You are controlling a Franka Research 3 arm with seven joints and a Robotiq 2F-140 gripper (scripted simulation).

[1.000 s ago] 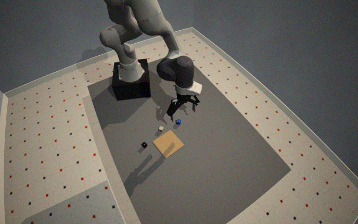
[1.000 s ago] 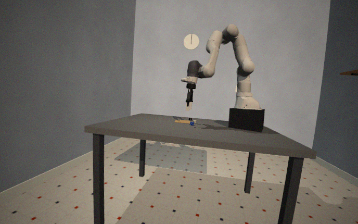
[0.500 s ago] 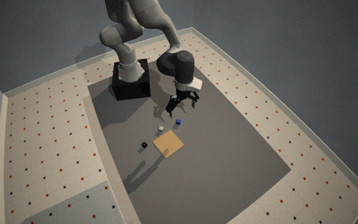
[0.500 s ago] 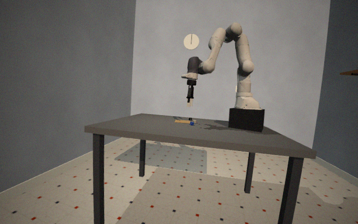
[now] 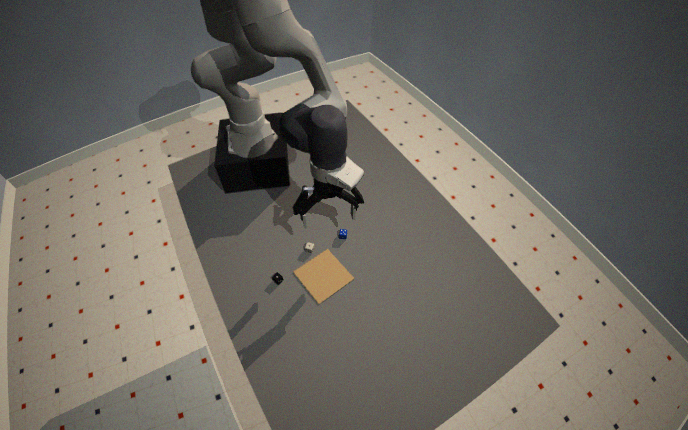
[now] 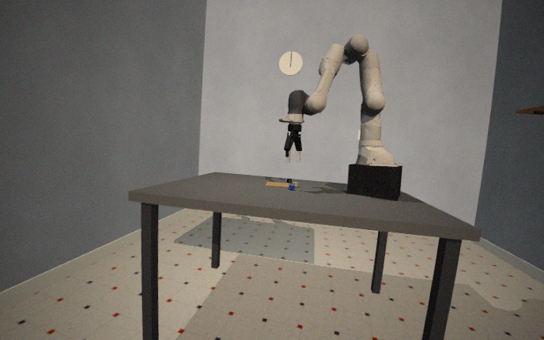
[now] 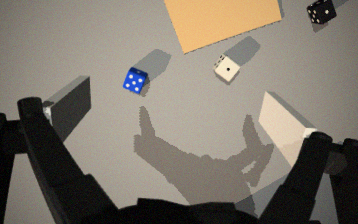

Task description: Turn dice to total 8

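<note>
The blue die [image 5: 342,233] [image 6: 292,187] [image 7: 135,81] lies on the table with five pips up. The white die [image 5: 308,246] [image 6: 296,183] [image 7: 227,69] lies off the mat near its edge, one pip up. The black die [image 5: 277,278] [image 6: 289,180] [image 7: 321,12] lies beyond another side of the mat; its top seems to show several pips. The orange mat [image 5: 324,277] [image 6: 274,184] [image 7: 225,22] lies flat and bears no die. My gripper [image 5: 328,217] [image 6: 292,161] [image 7: 177,99] is open and empty, high above the table, roughly over the blue and white dice.
The grey table [image 5: 405,304] [image 6: 240,200] carries the black base block [image 5: 253,172] [image 6: 375,180] of the arm. The arm's shadows fall across the table near the dice.
</note>
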